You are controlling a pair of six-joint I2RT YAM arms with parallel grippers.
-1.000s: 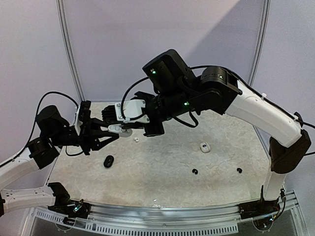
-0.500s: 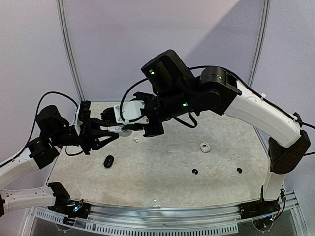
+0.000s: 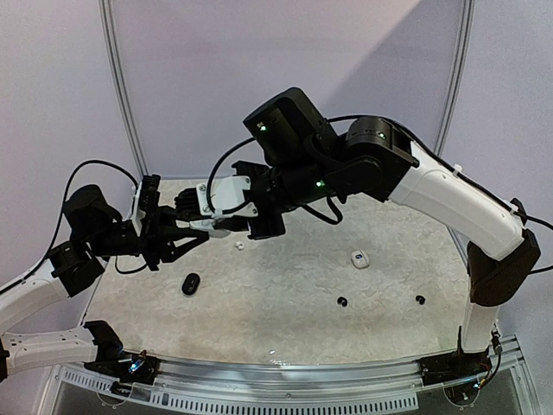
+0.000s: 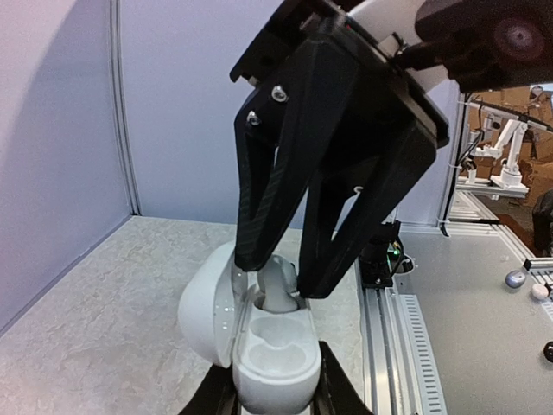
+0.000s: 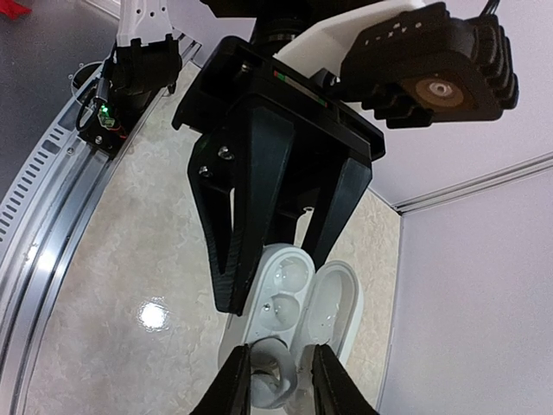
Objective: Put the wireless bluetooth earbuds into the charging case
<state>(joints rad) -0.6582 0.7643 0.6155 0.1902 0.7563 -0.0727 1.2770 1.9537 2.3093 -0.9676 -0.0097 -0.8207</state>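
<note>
My left gripper (image 3: 206, 230) is shut on the base of an open white charging case (image 4: 278, 350), whose lid (image 4: 207, 304) hangs to the left. One white earbud (image 4: 278, 292) stands in the case's far socket; the near sockets are empty. From above, my right gripper (image 4: 283, 275) straddles that earbud, jaws slightly open, with a gap on one side in the right wrist view, where the earbud (image 5: 275, 382) sits between my fingers. Out on the table lie another white earbud (image 3: 239, 245) and two black earbuds (image 3: 342, 301) (image 3: 420, 299).
A black case (image 3: 191, 284) lies on the table below the left gripper. A small white case (image 3: 359, 258) sits to the right of centre. Purple walls close off the back and the sides, and a metal rail (image 3: 285, 380) runs along the near edge.
The right gripper's jaws have spread a little around the earbud, and the right arm has shifted slightly left. The left gripper and the case have stayed put.
</note>
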